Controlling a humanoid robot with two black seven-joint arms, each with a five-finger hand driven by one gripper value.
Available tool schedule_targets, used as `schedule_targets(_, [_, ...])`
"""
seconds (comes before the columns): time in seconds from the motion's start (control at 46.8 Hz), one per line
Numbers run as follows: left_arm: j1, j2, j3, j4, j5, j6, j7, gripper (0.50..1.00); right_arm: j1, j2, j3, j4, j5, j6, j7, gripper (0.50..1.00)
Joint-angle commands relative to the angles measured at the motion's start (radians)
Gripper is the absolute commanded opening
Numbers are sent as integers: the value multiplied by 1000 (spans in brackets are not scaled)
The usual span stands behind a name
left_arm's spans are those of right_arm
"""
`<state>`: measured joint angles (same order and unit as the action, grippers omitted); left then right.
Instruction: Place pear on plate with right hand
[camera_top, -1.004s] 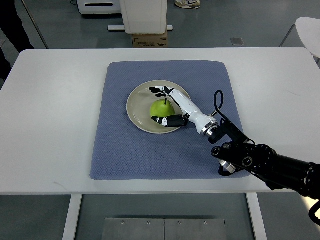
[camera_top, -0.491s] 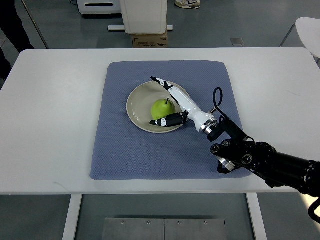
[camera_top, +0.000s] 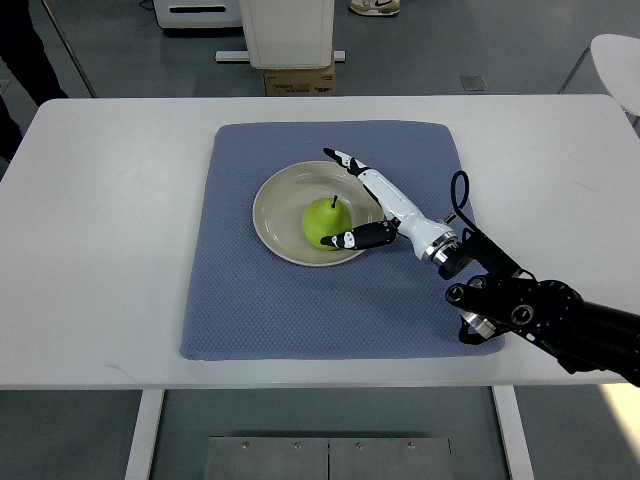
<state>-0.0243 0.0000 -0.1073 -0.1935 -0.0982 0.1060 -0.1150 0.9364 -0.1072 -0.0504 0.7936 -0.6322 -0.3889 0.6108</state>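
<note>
A green pear (camera_top: 322, 220) with a dark stem stands upright on the beige plate (camera_top: 275, 205), right of its middle. My right hand (camera_top: 345, 198) is open just right of the pear, its white fingers (camera_top: 343, 159) stretched out past the plate's far right rim and its thumb (camera_top: 345, 239) near the pear's lower right side. The hand holds nothing. Its arm runs in from the lower right. The left arm is out of view.
The plate sits on a blue-grey mat (camera_top: 240, 300) on a white table (camera_top: 110, 220). A white machine base and a cardboard box (camera_top: 299, 80) stand on the floor beyond the far edge. A white chair (camera_top: 617, 60) shows at the top right.
My right hand has opened a little more and drawn back slightly to the right. The pear stays on the plate.
</note>
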Motion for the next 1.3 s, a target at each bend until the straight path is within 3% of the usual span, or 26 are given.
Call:
schedule_targets(0.0, [0,0,0,0,0,0,0,1000,-1,-20,1,-2,2,1,0,993])
schedule_targets(0.342, [0,0,0,0,0,0,0,1000,-7,-84,24,-14,22,12,0,993])
schedule_targets(0.577, [0,0,0,0,0,0,0,1000,-5,-121,37,-31,166,16,0,993])
schedule_targets(0.833, [0,0,0,0,0,0,0,1000,-31,-127,165,-44,348,8,0,1000])
schedule_targets(1.281, [0,0,0,0,0,0,0,1000,-54,-118,257,-111,359,1,0,1000])
